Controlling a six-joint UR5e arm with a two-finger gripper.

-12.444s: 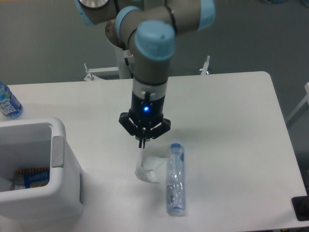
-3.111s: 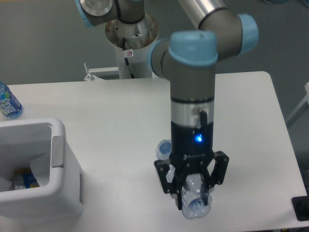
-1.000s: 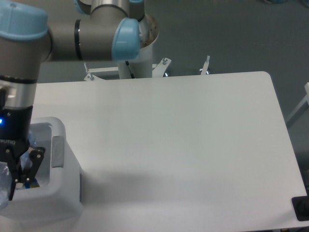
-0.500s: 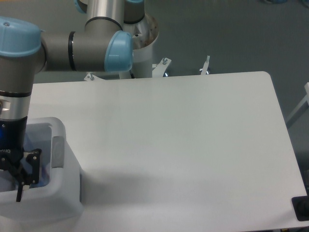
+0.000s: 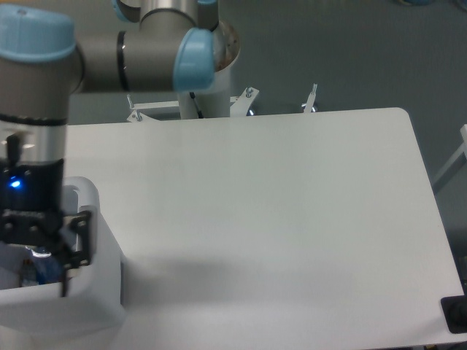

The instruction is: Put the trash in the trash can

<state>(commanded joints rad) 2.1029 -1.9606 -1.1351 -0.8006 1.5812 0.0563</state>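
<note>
Trash can (image 5: pixel 87 306) under the hand (image 5: pixel 44 255), fingers apart, contents seemingly mostly hidden.

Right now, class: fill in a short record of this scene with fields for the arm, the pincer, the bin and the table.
arm: reaches over the table's left end
pincer: above the trash can opening, fingers spread, holding nothing visible
trash can: white, at the table's left front corner; contents mostly hidden
table: white; no trash visible on it
</note>
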